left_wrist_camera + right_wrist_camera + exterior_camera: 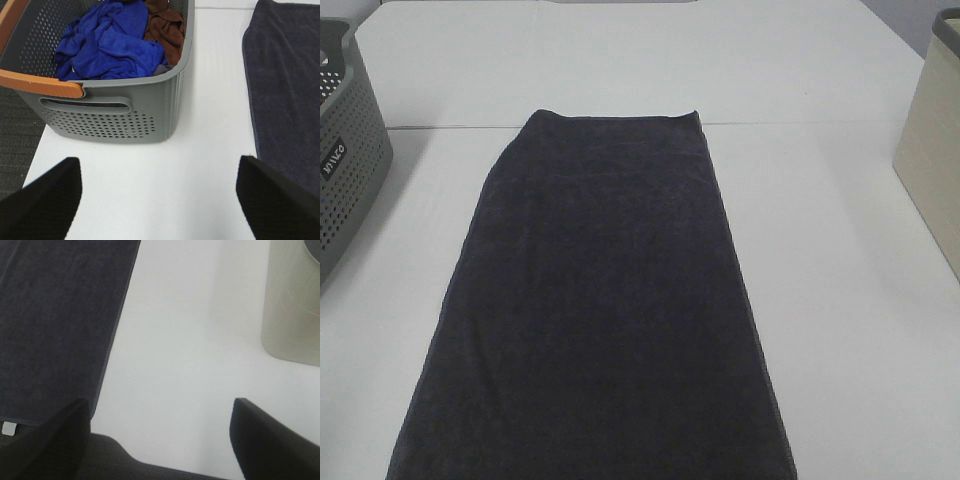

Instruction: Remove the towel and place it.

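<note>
Claws [159, 200] apart, charcoal towel [600, 310] flat.

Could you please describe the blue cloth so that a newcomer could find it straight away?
Start at the white table and find the grey basket with the orange handle at its left side. The blue cloth lies crumpled inside it, beside a brown cloth; it is the only bright blue thing there.

A white table [840, 330] is filling most of the overhead view; a grey perforated basket [125, 117] with an orange handle [40, 82] is sitting at its left edge, holding a crumpled blue cloth [107, 42] and, just beside it, a brown cloth [165, 25]. A beige bin [932, 150] is standing upright at the right edge, well apart from the basket; dark carpet [15, 130] is showing beyond the table's edge.
</note>
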Robot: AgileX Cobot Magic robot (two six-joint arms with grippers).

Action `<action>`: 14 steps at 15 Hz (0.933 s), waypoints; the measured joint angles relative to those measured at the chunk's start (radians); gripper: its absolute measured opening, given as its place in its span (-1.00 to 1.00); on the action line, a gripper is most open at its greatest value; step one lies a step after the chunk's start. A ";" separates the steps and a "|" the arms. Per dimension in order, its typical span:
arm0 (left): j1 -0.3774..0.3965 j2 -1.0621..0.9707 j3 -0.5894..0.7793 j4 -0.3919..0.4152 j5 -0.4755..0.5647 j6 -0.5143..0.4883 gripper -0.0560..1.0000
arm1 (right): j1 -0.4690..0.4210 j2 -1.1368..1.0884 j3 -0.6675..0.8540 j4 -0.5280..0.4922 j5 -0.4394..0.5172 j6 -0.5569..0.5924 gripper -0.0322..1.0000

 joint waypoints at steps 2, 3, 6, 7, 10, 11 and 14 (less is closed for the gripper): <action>0.000 -0.112 0.041 0.000 0.001 0.009 0.61 | 0.000 -0.111 0.049 0.000 0.000 0.000 0.51; 0.000 -0.166 0.061 0.000 0.001 0.013 0.61 | 0.000 -0.165 0.073 0.000 0.000 0.000 0.51; 0.000 -0.305 0.112 0.001 0.019 0.015 0.61 | 0.000 -0.283 0.102 0.000 -0.008 -0.014 0.51; 0.000 -0.354 0.127 0.001 0.030 0.015 0.61 | 0.000 -0.311 0.102 0.000 -0.012 -0.014 0.51; 0.000 -0.423 0.153 -0.012 0.121 0.041 0.61 | 0.000 -0.352 0.111 0.000 -0.005 -0.031 0.51; 0.000 -0.425 0.156 -0.038 0.124 0.071 0.61 | 0.000 -0.359 0.111 -0.003 -0.005 -0.035 0.51; 0.000 -0.425 0.182 -0.097 0.097 0.143 0.61 | 0.000 -0.360 0.111 -0.035 -0.005 -0.047 0.51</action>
